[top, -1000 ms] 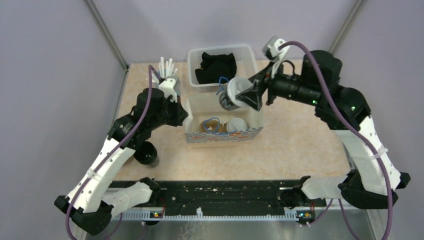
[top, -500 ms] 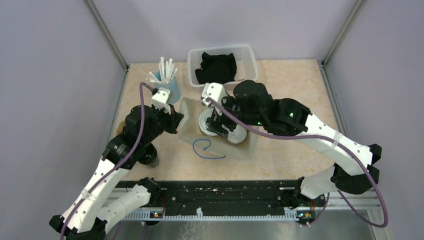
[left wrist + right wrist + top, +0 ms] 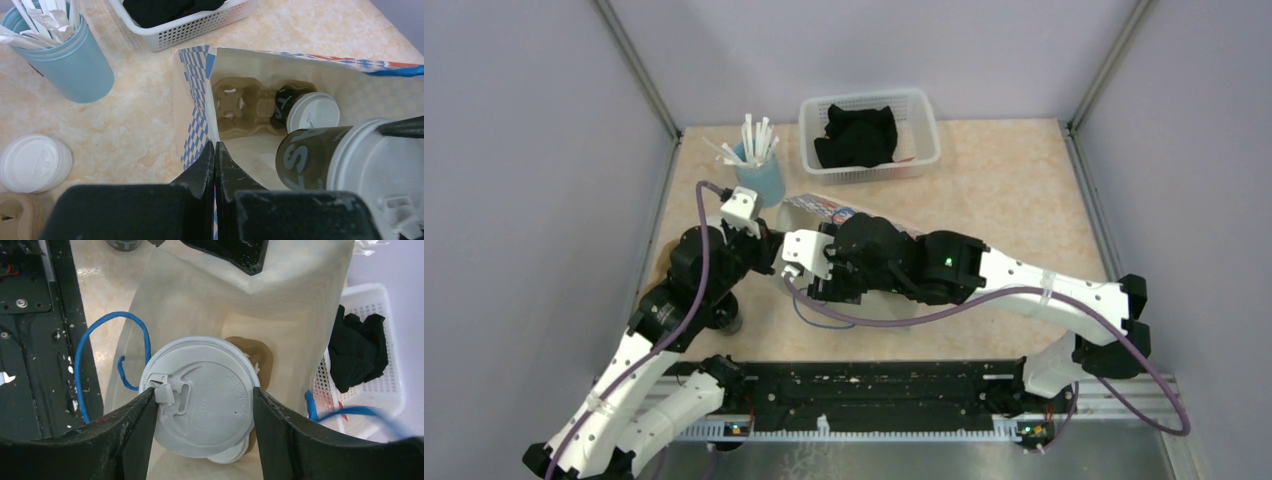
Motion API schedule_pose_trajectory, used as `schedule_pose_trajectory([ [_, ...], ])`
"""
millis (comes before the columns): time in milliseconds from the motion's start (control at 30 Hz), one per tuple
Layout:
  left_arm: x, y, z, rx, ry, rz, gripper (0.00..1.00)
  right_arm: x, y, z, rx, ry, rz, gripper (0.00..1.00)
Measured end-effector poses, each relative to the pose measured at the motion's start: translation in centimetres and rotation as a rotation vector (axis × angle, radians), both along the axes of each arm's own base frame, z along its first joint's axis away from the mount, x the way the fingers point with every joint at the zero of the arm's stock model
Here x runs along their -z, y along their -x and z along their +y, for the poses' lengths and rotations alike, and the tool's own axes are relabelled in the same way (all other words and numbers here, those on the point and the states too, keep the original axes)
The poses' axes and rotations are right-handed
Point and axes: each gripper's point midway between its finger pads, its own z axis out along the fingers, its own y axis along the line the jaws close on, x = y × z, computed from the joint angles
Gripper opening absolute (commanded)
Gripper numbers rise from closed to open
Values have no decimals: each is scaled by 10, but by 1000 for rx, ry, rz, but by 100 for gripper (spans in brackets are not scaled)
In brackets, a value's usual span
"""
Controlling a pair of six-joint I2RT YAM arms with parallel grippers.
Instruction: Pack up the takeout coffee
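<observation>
1. A beige marbled counter (image 3: 1024, 200) walled in pale grey carries everything. At its back stand one white basket (image 3: 874, 173) holding a black cloth (image 3: 856, 135) and one blue tumbler (image 3: 762, 182) of white straws (image 3: 754, 135).
2. From above, the two arms cover most of the paper bag (image 3: 829, 210). Parts of its pale walls, a patterned strip of its rim and one blue handle (image 3: 809, 315) show. One all-black cup (image 3: 726, 320) stands by the left arm.
3. The left wrist view looks down into the bag. One brown carrier (image 3: 235, 107) lies on its floor, with one socket bare and the seated cup (image 3: 307, 111), dark with a white lid, in the other.
4. In that view the left tool (image 3: 215, 147) has its fingers pressed together on the bag's checked rim.
5. Only that view shows one stack of white lids (image 3: 32, 162) on the counter, left of the bag.
6. The right wrist view shows the right tool (image 3: 202, 397) clamped on the lid of the held cup (image 3: 210, 410). The cup is inside the bag's mouth, above the carrier and near the seated cup.
7. The same view shows a second handle on the bag's far side.
8. Count: two coffee cups, two carriers, one bag.
</observation>
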Motion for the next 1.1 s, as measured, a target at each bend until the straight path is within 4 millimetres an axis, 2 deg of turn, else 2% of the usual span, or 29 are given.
schedule_pose_trajectory([
  [167,0,0,0,-5,2,2,0,30,-7,-2,40,47,-19,60],
  [300,-1,0,0,-11,24,11,0,64,-11,-19,80,123,-30,59],
  [367,0,1,-1,-13,34,19,0,72,-12,-25,93,143,-39,59],
  [533,1,5,-2,-10,63,36,0,78,-20,-21,108,123,-79,59],
  [733,10,14,3,-14,58,63,0,76,-36,0,130,61,-110,59],
  [967,26,29,13,-22,47,86,0,90,-49,18,137,35,-127,59],
  [1100,27,33,18,-39,63,75,0,98,-54,23,133,36,-134,59],
])
